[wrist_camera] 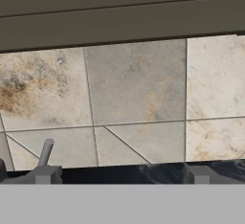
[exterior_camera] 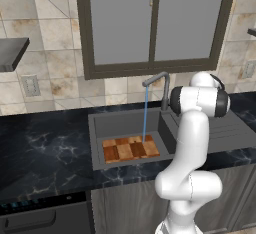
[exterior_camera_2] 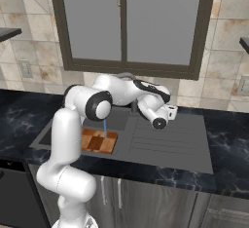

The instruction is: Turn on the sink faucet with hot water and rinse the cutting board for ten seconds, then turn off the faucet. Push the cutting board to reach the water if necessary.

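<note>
The sink faucet (exterior_camera: 163, 87) stands behind the dark basin of the sink (exterior_camera: 125, 120) and is running. A thin blue stream of water (exterior_camera: 145, 113) falls onto the right part of the checkered wooden cutting board (exterior_camera: 130, 148), which lies flat on the basin floor. My arm reaches over the sink and hides most of the faucet in the right base view; my gripper (exterior_camera_2: 171, 110) is just right of the faucet base, above the back of the ribbed drainboard (exterior_camera_2: 165, 142). In the hand view my gripper (wrist_camera: 122, 175) is open and empty, facing the wall tiles, with a small grey handle (wrist_camera: 46, 152) above the left fingertip (wrist_camera: 45, 175).
Black marbled countertop (exterior_camera: 45, 153) runs on both sides of the sink. A dark-framed window (exterior_camera: 152, 23) sits just above the faucet. A wall outlet (exterior_camera: 31, 85) and a grey wall shelf are at the left. Cabinet fronts lie below the counter.
</note>
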### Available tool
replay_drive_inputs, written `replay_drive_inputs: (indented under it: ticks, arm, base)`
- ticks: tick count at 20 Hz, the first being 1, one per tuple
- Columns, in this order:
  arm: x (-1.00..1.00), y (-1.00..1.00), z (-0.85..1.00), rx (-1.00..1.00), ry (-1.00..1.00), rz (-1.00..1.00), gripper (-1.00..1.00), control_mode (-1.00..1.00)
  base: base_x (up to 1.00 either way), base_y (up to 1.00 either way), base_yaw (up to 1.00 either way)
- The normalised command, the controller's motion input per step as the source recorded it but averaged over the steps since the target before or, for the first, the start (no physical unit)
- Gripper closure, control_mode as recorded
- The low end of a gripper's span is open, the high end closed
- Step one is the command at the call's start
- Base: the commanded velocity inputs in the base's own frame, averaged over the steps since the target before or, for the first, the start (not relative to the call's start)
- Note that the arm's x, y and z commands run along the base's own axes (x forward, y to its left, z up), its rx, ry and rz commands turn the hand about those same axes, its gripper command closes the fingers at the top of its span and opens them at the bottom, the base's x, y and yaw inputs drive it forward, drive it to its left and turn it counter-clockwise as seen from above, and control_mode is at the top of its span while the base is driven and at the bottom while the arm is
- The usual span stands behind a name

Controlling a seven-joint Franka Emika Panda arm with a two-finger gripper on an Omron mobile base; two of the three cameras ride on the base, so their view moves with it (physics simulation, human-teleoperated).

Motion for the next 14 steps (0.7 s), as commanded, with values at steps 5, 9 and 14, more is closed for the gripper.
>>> replay_drive_inputs:
  ticks: [5, 9, 14]
  arm:
    - [0.00, 0.00, 0.00, 0.00, 0.00, 0.00, -1.00, -1.00]
    - [0.00, 0.00, 0.00, 0.00, 0.00, 0.00, -1.00, -1.00]
    - [0.00, 0.00, 0.00, 0.00, 0.00, 0.00, -1.00, -1.00]
  base:
    - [0.00, 0.00, 0.00]
    - [0.00, 0.00, 0.00]
    - [0.00, 0.00, 0.00]
